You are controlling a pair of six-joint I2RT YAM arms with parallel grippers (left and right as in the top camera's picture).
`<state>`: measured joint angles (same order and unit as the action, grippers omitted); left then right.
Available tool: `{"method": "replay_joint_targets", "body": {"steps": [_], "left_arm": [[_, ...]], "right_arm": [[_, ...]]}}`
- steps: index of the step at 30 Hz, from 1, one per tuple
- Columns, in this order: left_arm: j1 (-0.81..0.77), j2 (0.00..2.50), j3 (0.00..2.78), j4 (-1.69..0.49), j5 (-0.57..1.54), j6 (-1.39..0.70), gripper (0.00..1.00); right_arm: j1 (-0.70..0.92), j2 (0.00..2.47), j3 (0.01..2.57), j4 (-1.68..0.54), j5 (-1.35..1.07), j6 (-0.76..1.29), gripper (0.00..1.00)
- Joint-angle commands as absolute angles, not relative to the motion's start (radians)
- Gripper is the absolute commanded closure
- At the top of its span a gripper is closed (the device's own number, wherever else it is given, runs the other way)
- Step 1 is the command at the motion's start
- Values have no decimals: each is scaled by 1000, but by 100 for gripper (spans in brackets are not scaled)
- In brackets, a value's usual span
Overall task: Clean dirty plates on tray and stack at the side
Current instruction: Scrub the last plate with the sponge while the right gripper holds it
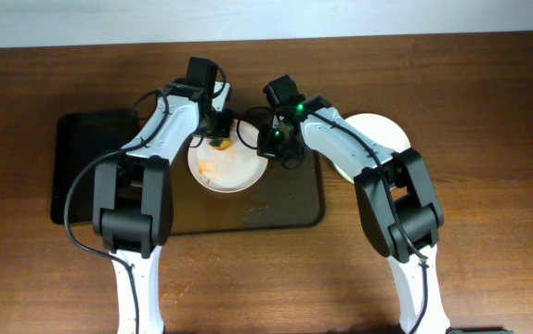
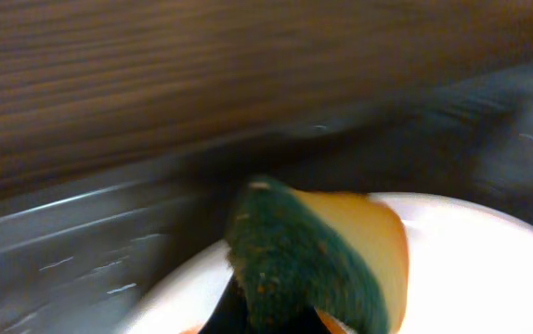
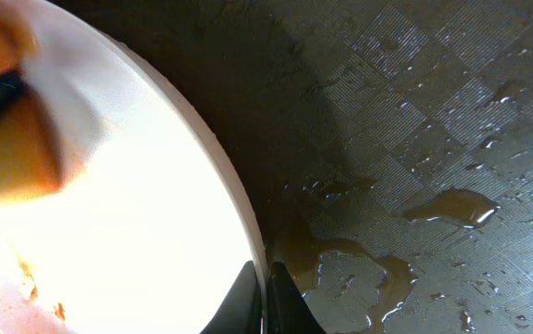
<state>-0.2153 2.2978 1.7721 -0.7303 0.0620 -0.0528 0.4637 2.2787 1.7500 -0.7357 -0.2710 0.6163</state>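
A white dirty plate (image 1: 230,169) with orange stains lies on the dark wet tray (image 1: 294,206). My left gripper (image 1: 217,135) is shut on a green and yellow sponge (image 2: 318,260) pressed on the plate's far rim (image 2: 489,269). My right gripper (image 1: 273,141) is shut on the plate's right rim (image 3: 265,299), one finger on each side. The sponge shows as an orange block (image 3: 11,148) in the right wrist view. A clean white plate (image 1: 378,139) lies on the table to the right of the tray.
A second black tray (image 1: 85,162) sits at the left. Brown liquid puddles (image 3: 452,206) lie on the wet tray beside the plate. The wooden table (image 1: 489,93) surrounds both trays.
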Motion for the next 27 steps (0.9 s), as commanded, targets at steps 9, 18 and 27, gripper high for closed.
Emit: {"method": "replay_joint_targets", "body": {"steps": [9,18,27], "left_arm": [[-202,2362,1736,-1157,-17,-70,99],[-202,2362,1736,-1038,371,220,100],[-202,2363,1736,-696,57,100,100]], "right_arm": [[457,2281,1750,-736,-251,617,96],[457,2281,1750,-736,-254,617,96],[457,2281,1750,-736,-254,609,96]]}}
